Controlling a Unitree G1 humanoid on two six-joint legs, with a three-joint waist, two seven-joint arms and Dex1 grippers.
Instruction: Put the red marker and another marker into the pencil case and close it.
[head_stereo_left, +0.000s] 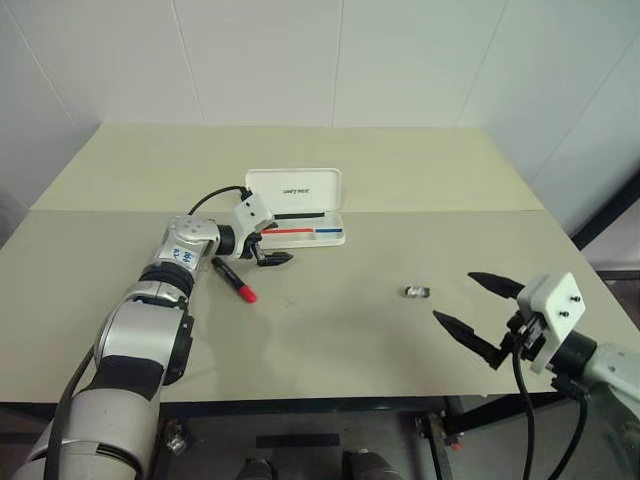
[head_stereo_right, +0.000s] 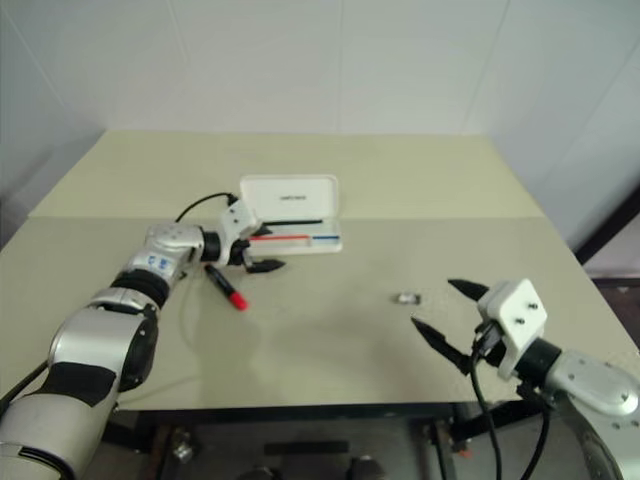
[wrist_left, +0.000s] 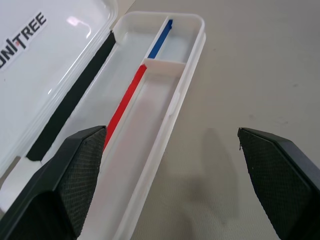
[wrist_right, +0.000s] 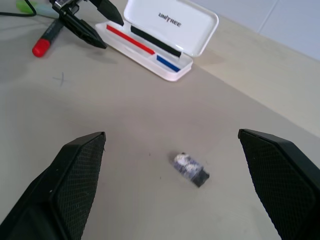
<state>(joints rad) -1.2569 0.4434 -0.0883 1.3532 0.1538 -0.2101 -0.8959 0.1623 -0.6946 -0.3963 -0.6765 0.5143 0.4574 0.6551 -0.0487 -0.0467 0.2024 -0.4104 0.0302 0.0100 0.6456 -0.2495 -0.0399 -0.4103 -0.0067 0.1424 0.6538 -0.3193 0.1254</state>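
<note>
Standing open on the bench, the pencil case has its lettered lid raised; the tray shows a red-and-blue stripe, a black strip along the hinge side and a divider, with no marker in it as far as the left wrist view reaches.

Item 1, the red marker: lies flat on the bench, near the case's left end and apart from it, beside the left forearm. Not yet stowed.

Item 2, another marker: a sliver of bright green shows at the edge of the right wrist view, on the bench past the red marker. Judged to be outside the case; its exact lie cannot be told.

Item 3, small clear block: loose on the bench, well apart from the case, in front of the right gripper. No part of the task.

Left gripper: jaws released and empty, at the front edge of the case near its left end, one finger over the tray.

Right gripper: jaws released and empty, hanging over the near right part of the bench.

Tally, as a judgement: case opened; both markers to be stowed; lid to be closed. Little of the task is done.
</note>
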